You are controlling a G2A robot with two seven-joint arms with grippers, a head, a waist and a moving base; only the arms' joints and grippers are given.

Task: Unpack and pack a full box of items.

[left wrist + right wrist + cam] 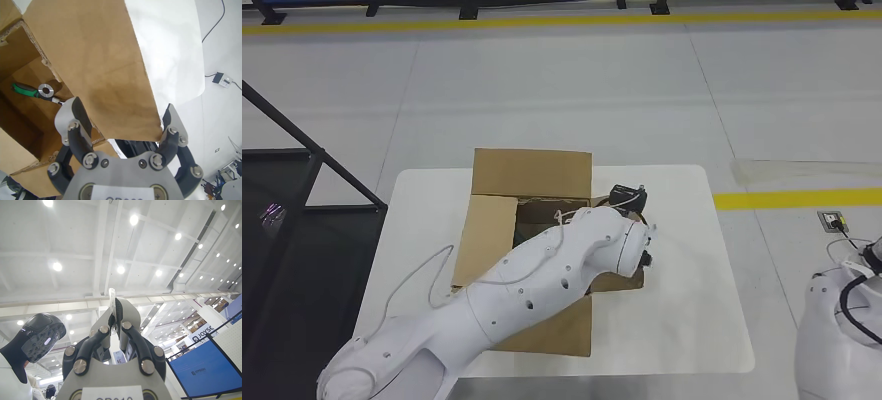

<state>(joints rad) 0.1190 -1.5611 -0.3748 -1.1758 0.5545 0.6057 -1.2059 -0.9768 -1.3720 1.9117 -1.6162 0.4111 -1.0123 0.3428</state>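
brown corrugated cardboard box (pixel 532 172), frame centre: left gripper (pixel 122 105) spread wide, empty, straddling a flap (pixel 105 66), likely to fold it back; right gripper (pixel 114 303) closed on a clear plastic scrap (pixel 112 294).

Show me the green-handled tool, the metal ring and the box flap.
green-handled tool (pixel 22 90): left wrist view, on the grip.
metal ring (pixel 41 91): left wrist view, on its face.
box flap (pixel 98 66): left wrist view, mid-panel.

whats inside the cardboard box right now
A green-handled tool lies on the floor of the cardboard box, with a silver ring at its neck. The left gripper covers part of the rest of the inside, so other items cannot be told.
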